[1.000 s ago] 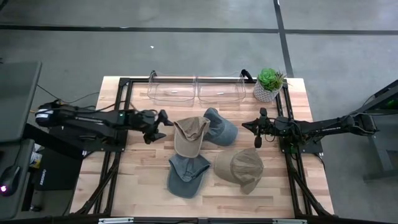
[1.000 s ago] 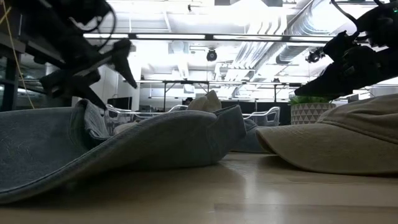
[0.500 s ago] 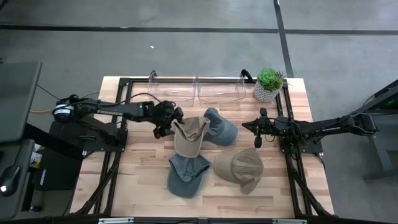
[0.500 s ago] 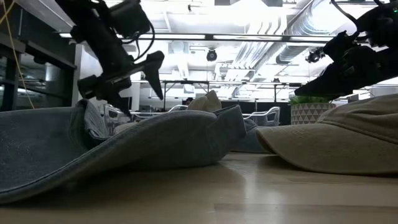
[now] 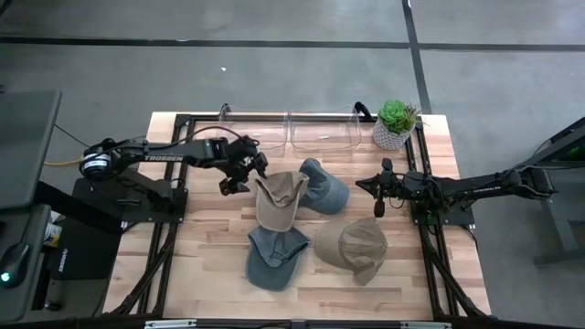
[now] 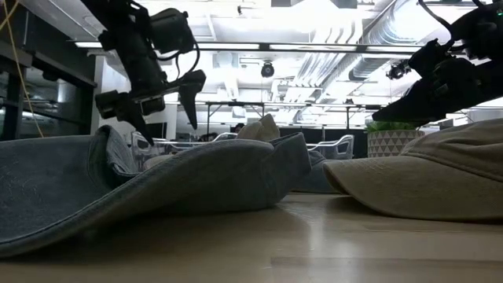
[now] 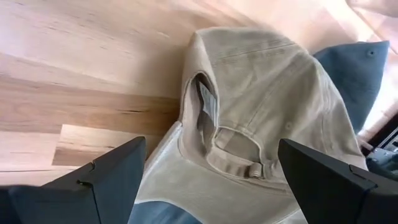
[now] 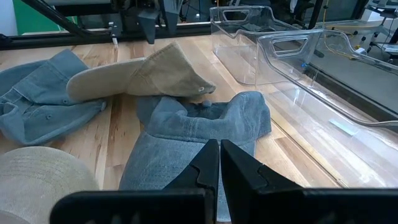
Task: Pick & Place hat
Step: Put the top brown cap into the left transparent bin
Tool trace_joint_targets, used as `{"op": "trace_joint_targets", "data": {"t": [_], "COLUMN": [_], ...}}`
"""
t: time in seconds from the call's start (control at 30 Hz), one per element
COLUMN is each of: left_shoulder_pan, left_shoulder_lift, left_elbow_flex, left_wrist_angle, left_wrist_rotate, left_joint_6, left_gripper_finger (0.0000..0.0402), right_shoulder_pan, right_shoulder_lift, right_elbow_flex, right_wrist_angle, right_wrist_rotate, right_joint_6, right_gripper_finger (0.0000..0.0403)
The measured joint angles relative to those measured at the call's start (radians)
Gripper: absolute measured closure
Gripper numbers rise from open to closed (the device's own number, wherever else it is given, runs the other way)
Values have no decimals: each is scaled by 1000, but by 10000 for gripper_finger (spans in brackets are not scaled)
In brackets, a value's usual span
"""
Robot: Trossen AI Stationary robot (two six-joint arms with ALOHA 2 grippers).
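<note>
While 4 hats (image 5: 279,201) lie outside | 2 clear bins (image 5: 289,133) hold nothing.

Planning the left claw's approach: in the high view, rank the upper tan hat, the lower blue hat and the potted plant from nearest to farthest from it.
Left claw, open, hangs at the hats' left edge.
1. Upper tan hat: right beside the claw, mid-table.
2. Lower blue hat: toward the table's near edge.
3. Potted plant: far right corner, beyond the clear bins.
</note>
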Motion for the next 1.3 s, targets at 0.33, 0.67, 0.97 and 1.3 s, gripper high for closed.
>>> {"op": "trace_joint_targets", "data": {"t": [0.33,0.67,0.97,1.3], "left_shoulder_pan": [13,13,13,12], "left_shoulder_lift": [54,165,205,206], "left_elbow_flex": [0,0,0,-1], "left_wrist_angle": [8,76,128,146], "left_wrist_rotate": [72,70,77,86], "left_joint_6": [38,24,12,11], "left_gripper_finger": [53,53,56,162], "right_shoulder_pan": [0,0,0,0], "right_shoulder_lift": [0,0,0,0], "right_elbow_flex": [0,0,0,0], "right_wrist_angle": [0,0,0,0], "right_wrist_rotate": [0,0,0,0], "right_joint_6": [0,0,0,0], "right_gripper_finger": [391,391,391,391]}}
